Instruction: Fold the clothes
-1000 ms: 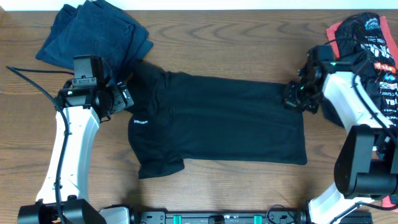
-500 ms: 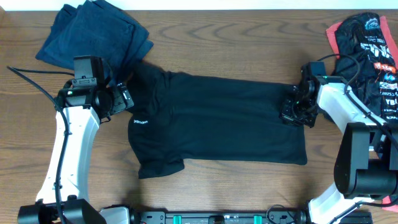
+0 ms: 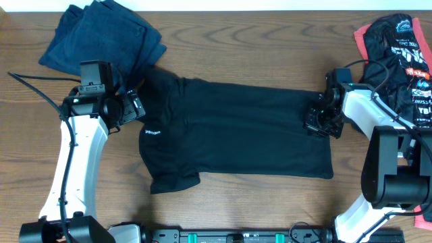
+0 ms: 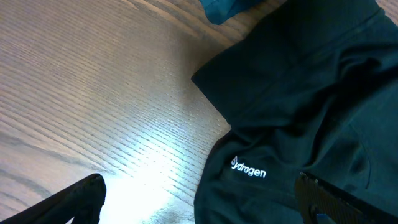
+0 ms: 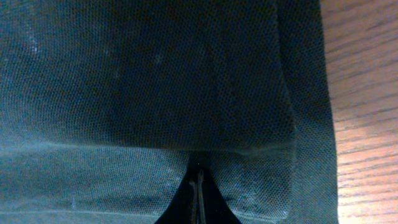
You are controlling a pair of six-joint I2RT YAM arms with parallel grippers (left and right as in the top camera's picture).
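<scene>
A black short-sleeved shirt (image 3: 236, 128) lies spread flat across the middle of the table, collar to the left and hem to the right. My left gripper (image 3: 135, 108) hovers open over its collar edge. In the left wrist view its fingers (image 4: 81, 199) straddle bare wood and the cloth that carries a white logo (image 4: 249, 169). My right gripper (image 3: 316, 120) sits near the middle of the hem. Seen from the right wrist, this gripper (image 5: 199, 186) is shut, with the shirt's mesh fabric (image 5: 155, 74) bunched around its tips.
A dark blue garment pile (image 3: 101, 34) lies at the back left, touching the shirt's collar. A black garment with pink-red trim and white lettering (image 3: 398, 47) is heaped at the back right, behind the right arm. Bare wood (image 3: 236, 202) shows in front of the shirt.
My right gripper has moved down and toward the front, onto the shirt's hem. The left arm has not moved.
</scene>
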